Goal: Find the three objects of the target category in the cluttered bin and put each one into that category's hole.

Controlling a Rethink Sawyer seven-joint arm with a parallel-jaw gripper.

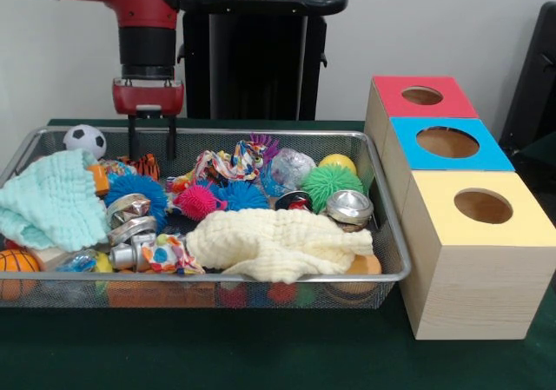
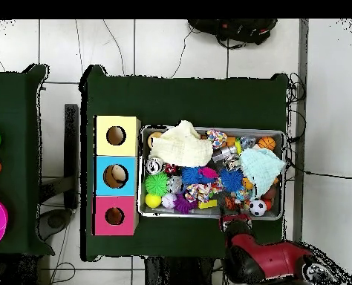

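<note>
The bin (image 1: pixel 382 234) sits on the green table (image 1: pixel 261 355), packed full, with three boxes just beside it in a row: red (image 1: pixel 423 96), blue (image 1: pixel 447 142) and yellow (image 1: pixel 483 206), each with one round hole on top. Something light and round shows inside the blue box's hole, and nothing lies on the box tops, so by the look of it one object has been delivered and two remain to be found; which category is wanted cannot be told from the scene. The gripper (image 1: pixel 150 147) hangs over the bin's far rim, near the soccer ball (image 1: pixel 84 139), its two fingers parted and holding nothing. Inside the bin, a mint cloth (image 1: pixel 52 203) covers the left end, and a cream cloth (image 1: pixel 278 242) drapes over the near side, each likely hiding items beneath. Between them lie spiky balls, blue (image 1: pixel 135 188), pink (image 1: pixel 198 202) and green (image 1: pixel 330 184), along with shiny metal pieces (image 1: pixel 349 207) and a basketball (image 1: pixel 17 264) at the mint cloth's end. The searching appears to be under way, and the cloths will probably need shifting before a full count is possible.
</note>
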